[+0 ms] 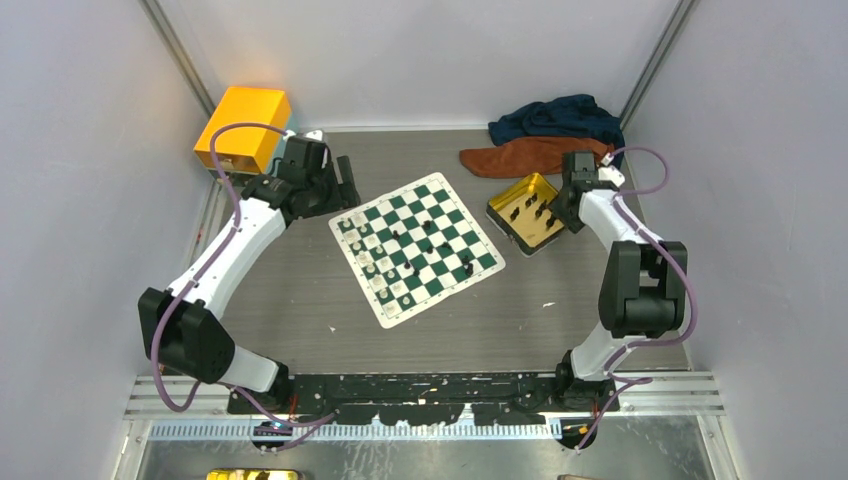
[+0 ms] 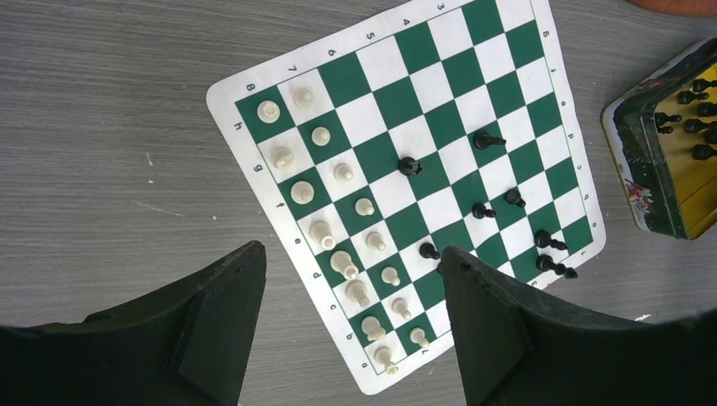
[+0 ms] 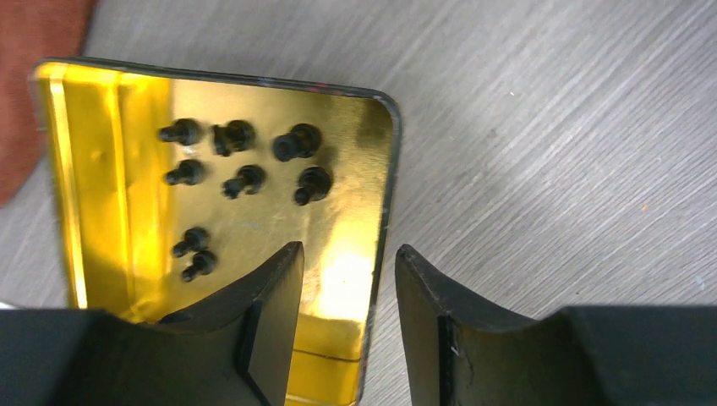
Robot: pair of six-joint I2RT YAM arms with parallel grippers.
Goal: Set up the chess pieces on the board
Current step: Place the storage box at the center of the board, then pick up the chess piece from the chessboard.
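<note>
The board (image 1: 470,232) lies turned at mid-table. Cream-white pieces (image 1: 368,255) stand in two rows along its left edge, as the left wrist view shows (image 2: 342,172). Several black pieces (image 2: 409,166) are scattered on the board (image 2: 448,127), all standing upright. More black pieces (image 3: 241,178) lie in the gold tin (image 3: 110,194). My left gripper (image 1: 346,188) hangs open and empty above the board's far left side (image 2: 348,249). My right gripper (image 1: 567,212) is open and empty, with its jaws either side of the tin's right wall (image 3: 348,247).
The gold tin (image 1: 503,228) sits just right of the board. An orange box (image 1: 243,125) stands at the back left. A dark blue cloth (image 1: 555,118) and a rust cloth (image 1: 530,155) lie at the back right. White walls close in on both sides.
</note>
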